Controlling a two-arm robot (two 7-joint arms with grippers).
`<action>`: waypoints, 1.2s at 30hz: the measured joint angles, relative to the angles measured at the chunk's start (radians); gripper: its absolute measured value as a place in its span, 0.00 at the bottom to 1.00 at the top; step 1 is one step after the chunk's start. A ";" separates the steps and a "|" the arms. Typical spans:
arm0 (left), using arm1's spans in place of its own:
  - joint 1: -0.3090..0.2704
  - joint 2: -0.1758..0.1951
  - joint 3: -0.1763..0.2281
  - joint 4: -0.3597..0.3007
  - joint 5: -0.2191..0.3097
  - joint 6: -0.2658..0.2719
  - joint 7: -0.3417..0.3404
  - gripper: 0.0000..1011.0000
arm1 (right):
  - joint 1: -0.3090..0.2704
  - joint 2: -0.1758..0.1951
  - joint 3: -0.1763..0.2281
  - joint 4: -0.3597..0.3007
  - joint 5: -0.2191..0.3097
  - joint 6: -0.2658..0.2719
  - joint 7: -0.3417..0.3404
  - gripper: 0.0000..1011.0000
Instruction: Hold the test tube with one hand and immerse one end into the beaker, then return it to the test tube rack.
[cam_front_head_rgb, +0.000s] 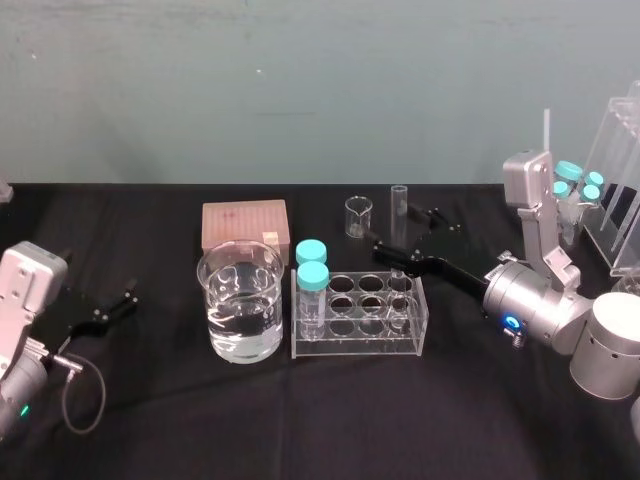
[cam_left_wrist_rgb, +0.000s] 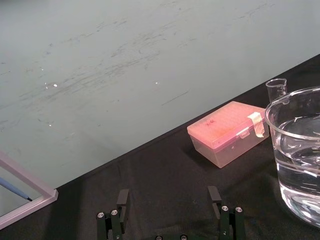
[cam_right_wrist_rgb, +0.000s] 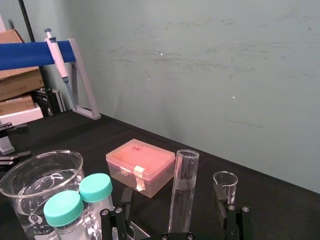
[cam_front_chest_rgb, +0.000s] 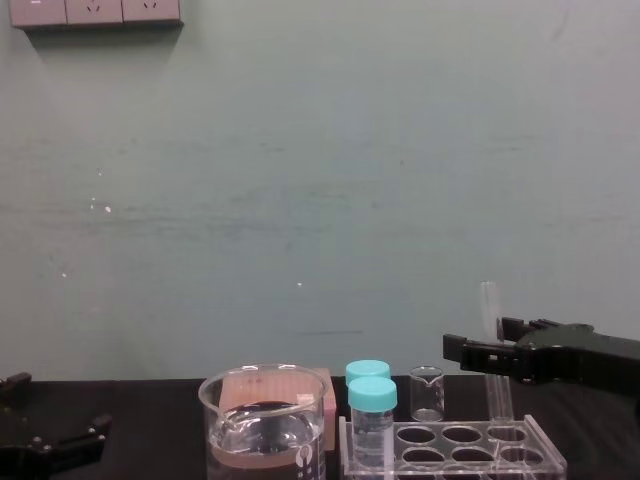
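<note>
**Test tube (cam_front_head_rgb: 399, 215) upright in the test tube rack (cam_front_head_rgb: 358, 345), right gripper (cam_right_wrist_rgb: 172, 192) open around it.**

I find the tube's lower end seated in the back-row hole at the rack's right end, with its open top well above the rack. The right gripper reaches in from the rack's right. It has one finger on each side of the tube and a gap to the glass on both sides, so the jaws are spread and grip nothing. The beaker (cam_front_head_rgb: 240, 300) stands just beside the rack's left end, roughly half full of clear liquid. Two teal-capped vials (cam_front_head_rgb: 313, 280) stand in the rack's left-end holes. A tiny beaker (cam_front_head_rgb: 358, 216) stands behind the rack, and a pink tip box (cam_front_head_rgb: 245, 224) sits behind and to the rack's left. The left gripper (cam_left_wrist_rgb: 168, 197) sits well left of the rack, beyond the beaker, low over the black table (cam_front_head_rgb: 450, 420), jaws spread and empty.
</note>
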 joint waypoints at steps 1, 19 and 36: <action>0.000 0.000 0.000 0.000 0.000 0.000 0.000 0.99 | 0.000 0.000 0.000 0.000 0.001 0.000 0.000 0.99; 0.000 0.000 0.000 0.000 0.000 0.000 0.000 0.99 | -0.003 0.001 0.002 -0.003 0.005 0.002 -0.001 0.52; 0.000 0.000 0.000 0.000 0.000 0.000 0.000 0.99 | -0.003 0.001 0.002 -0.004 0.007 0.002 -0.001 0.22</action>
